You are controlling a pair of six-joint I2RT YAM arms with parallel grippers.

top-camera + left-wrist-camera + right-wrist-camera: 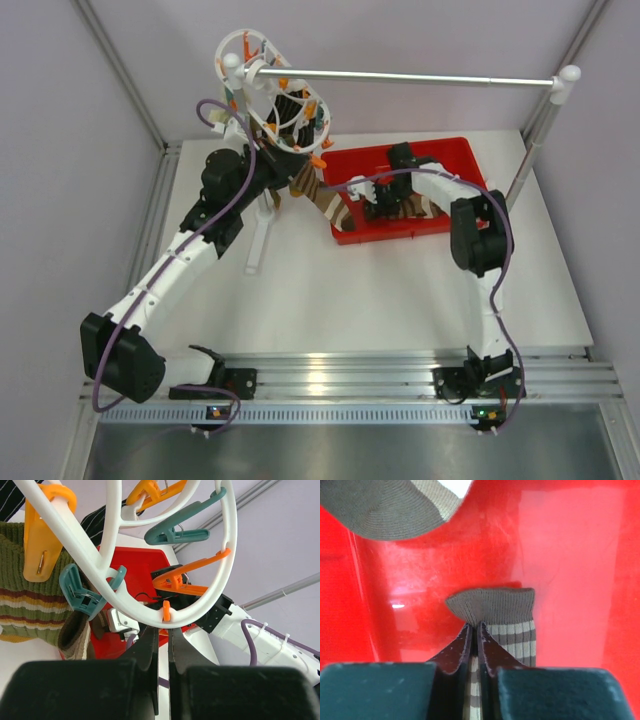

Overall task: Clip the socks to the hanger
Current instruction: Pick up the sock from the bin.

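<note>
White counter [400, 290], red tray [460, 160] lying toward its far side right of centre, long white bar [257, 245] flat on it, left of the tray

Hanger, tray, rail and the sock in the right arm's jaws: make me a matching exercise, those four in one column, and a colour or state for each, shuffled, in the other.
Things:
1. hanger
2. tray
3. rail
4. sock

Descriptions:
A. red, on the table
B. brown with pale stripes, pinched in the shut jaws of the right gripper
C. white, with orange and teal clips
D. silver, with white-capped ends

Pairs: 1-C, 2-A, 3-D, 4-B
</note>
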